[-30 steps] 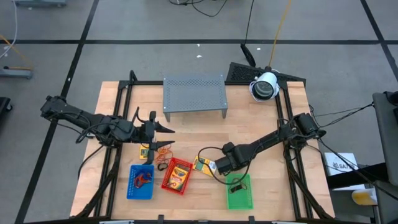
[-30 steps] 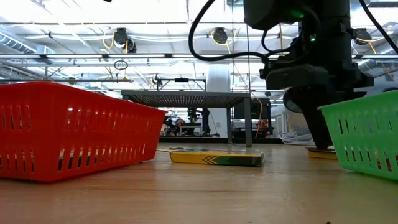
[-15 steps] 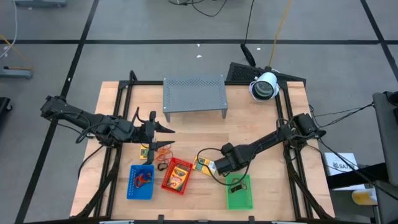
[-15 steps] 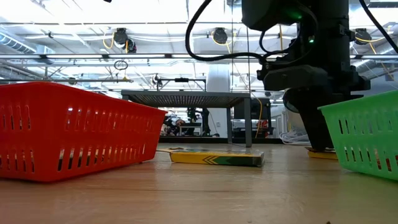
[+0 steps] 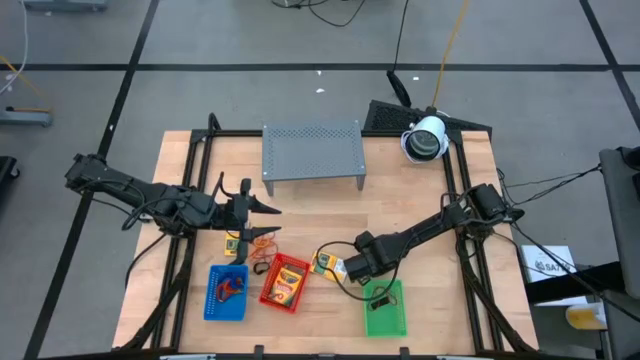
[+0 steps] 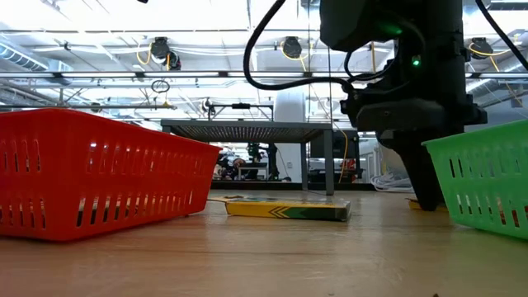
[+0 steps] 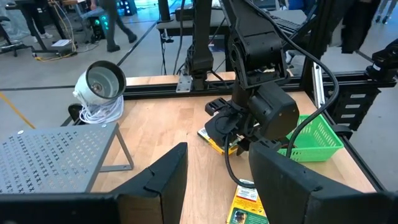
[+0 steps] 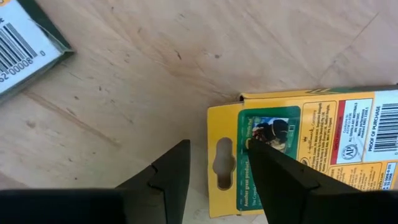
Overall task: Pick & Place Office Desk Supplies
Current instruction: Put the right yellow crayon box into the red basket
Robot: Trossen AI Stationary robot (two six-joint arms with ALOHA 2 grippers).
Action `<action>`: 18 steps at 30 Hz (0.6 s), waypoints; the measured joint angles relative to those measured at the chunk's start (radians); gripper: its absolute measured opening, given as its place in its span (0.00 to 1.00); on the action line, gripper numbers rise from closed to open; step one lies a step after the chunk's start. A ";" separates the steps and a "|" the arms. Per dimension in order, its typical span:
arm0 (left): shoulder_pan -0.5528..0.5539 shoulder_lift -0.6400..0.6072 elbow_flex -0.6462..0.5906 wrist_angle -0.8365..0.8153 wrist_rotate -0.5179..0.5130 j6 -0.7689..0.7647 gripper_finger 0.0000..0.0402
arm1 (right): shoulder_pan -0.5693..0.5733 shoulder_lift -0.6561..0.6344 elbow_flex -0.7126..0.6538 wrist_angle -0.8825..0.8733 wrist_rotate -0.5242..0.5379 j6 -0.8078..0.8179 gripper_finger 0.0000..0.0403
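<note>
Both robot arms are black. The left arm (image 5: 150,198) is made of long thin parts joined by round knobs, with black cables looping beside it. The right arm (image 5: 430,228) looks the same, with a thick black cable curling near its end. Its big dark body (image 6: 412,91) has one small green light. Each gripper has two flat, dark, pointed fingers (image 8: 171,171).

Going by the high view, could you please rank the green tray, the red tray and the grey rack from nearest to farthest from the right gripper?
From the right gripper, low over a yellow packet:
1. Green tray, just beside it toward the table's front edge.
2. Red tray, farther along the front, toward the left arm.
3. Grey rack, across the table at its back.
</note>
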 joint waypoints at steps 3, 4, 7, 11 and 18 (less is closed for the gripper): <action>0.000 0.000 0.000 0.000 0.000 0.000 0.45 | 0.000 0.000 0.000 -0.017 0.000 -0.005 0.39; 0.000 0.000 0.000 0.000 0.000 0.000 0.45 | 0.000 0.001 0.000 -0.031 0.000 -0.005 0.39; 0.000 0.000 0.000 0.000 0.000 0.000 0.45 | 0.000 0.003 -0.002 -0.076 -0.001 -0.004 0.37; 0.000 0.000 0.000 0.000 0.000 0.000 0.45 | 0.000 0.003 -0.002 -0.085 -0.001 -0.004 0.31; 0.000 0.000 0.000 0.001 0.000 0.000 0.45 | 0.000 0.003 -0.002 -0.078 -0.001 -0.004 0.12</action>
